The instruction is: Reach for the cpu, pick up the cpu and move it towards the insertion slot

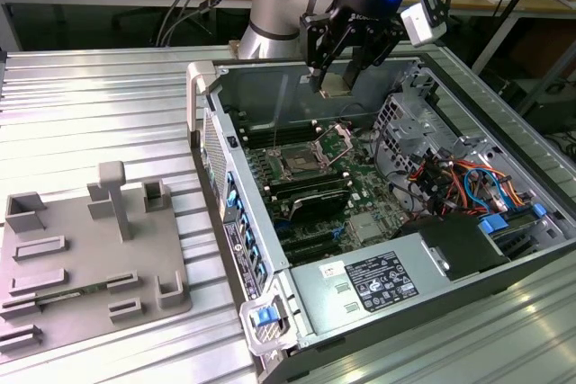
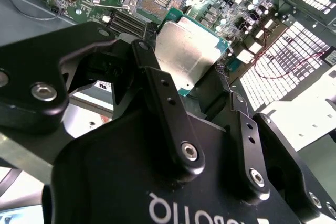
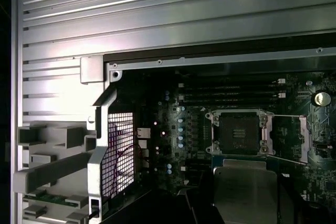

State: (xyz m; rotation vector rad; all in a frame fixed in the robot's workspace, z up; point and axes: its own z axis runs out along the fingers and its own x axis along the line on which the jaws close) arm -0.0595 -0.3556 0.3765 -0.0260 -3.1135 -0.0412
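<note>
gripper (image 1: 335,78) above open PC case (image 1: 504,263), fingers (image 2: 157,85) clenched on cpu (image 2: 186,51) | cpu lifted off desk, held over motherboard (image 1: 360,200), silvery face flat and square, no long axis, level in first wrist view (image 3: 247,184) | insertion slot (image 3: 237,131) open, dark centre, just beside cpu, apart | grey tray (image 1: 85,254) on desk, exterior view's left

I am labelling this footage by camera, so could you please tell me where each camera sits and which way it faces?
Exterior view: off the arm, above the open computer case, looking down; shows the arm and pincer holding the cpu above the insertion slot.
Second wrist view: behind the pincer, looking along its fingers at the cpu.
First wrist view: on the wrist, facing down at the insertion slot.
Both wrist views share the cpu and insertion slot.
</note>
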